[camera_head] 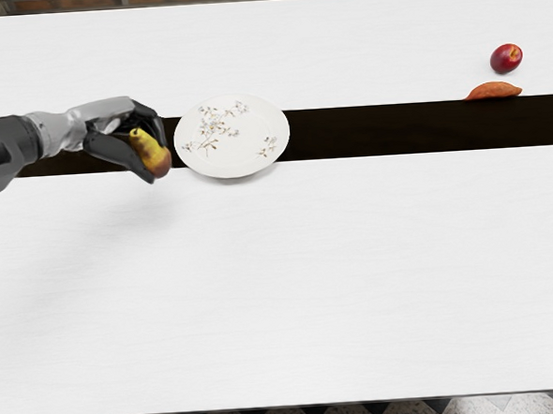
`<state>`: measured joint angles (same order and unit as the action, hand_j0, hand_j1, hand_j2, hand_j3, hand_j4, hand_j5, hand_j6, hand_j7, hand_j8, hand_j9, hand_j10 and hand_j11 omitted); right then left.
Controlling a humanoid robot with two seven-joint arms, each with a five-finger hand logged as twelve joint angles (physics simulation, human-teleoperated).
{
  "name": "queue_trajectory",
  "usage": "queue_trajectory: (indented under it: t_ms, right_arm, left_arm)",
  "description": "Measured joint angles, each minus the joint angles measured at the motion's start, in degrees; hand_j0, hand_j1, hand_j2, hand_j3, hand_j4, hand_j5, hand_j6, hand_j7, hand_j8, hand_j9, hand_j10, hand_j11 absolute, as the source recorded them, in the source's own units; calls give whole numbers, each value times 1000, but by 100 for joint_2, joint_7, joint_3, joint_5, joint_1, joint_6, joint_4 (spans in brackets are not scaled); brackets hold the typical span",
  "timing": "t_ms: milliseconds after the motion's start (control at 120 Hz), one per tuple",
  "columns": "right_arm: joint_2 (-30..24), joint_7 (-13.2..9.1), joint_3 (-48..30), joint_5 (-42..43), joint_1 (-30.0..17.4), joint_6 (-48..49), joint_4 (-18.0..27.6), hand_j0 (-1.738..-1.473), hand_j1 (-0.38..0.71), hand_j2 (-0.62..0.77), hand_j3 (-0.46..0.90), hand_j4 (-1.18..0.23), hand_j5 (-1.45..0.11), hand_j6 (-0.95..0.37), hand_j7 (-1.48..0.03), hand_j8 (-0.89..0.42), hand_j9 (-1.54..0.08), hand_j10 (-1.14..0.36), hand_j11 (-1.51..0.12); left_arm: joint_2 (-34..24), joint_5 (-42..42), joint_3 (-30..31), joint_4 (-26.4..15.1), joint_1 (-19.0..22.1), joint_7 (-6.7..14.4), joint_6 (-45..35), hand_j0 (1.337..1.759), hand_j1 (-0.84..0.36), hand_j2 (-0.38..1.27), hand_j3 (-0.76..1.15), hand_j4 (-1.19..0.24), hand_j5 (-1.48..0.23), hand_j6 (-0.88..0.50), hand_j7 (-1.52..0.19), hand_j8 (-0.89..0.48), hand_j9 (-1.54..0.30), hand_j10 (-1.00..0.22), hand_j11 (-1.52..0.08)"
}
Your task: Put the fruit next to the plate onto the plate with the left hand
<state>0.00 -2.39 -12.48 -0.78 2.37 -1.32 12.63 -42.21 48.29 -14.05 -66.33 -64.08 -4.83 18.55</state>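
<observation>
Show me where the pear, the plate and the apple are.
pear (151,155), head view, on its yellowish belly
plate (240,148), head view, on its bare white centre
apple (506,58), head view, on its red middle

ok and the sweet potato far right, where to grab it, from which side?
Thick middle of the sweet potato, from above, fingers closing front to back. It lies flat, long axis left-right, both ends tapering, so the ends would likely slip. The apple sits just behind its right end; stay off that end. The left hand holds the pear.
</observation>
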Motion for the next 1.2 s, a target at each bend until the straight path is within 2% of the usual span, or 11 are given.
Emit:
queue_trajectory:
  t_ms: [100,350,483,600,800,1200]
  right_arm:
    - [0,1,0,-1,0,0,1,-1658,-314,-6,0,-29,-38,-29,-38,-29,-38,-29,-38]
    - [0,0,-4,-1,8,0,11,-1658,-314,-6,0,-29,-38,-29,-38,-29,-38,-29,-38]
    - [0,1,5,-1,8,0,17,-1658,-314,-6,0,-29,-38,-29,-38,-29,-38,-29,-38]
    - [0,2,7,2,9,0,19,-1658,-314,-6,0,-29,-38,-29,-38,-29,-38,-29,-38]
    - [0,2,13,7,9,1,20,-1658,-314,-6,0,-29,-38,-29,-38,-29,-38,-29,-38]
    - [0,2,17,13,17,2,29,-1658,-314,-6,0,-29,-38,-29,-38,-29,-38,-29,-38]
  left_arm:
    - [51,-153,18,190,-239,2,189,1653,-359,534,0,-697,-1094,-447,-1016,-367,-1006,-528,-1013]
    - [913,-252,93,1030,-750,2,613,1653,-312,502,0,-707,-1101,-478,-1022,-384,-1021,-556,-1029]
    - [1284,-259,238,1481,-1015,0,685,1653,-334,531,0,-709,-1106,-457,-1039,-371,-1025,-549,-1037]
    - [1574,-239,348,1830,-1216,-2,714,1653,-291,444,0,-715,-1101,-476,-1039,-393,-1023,-565,-1039]
    - [2001,-215,575,2404,-1452,-17,758,1652,-296,465,0,-717,-1104,-476,-1043,-393,-1032,-566,-1050]
    - [2596,-203,999,3263,-1672,-91,764,1651,-303,472,0,-716,-1112,-466,-1052,-384,-1041,-557,-1059]
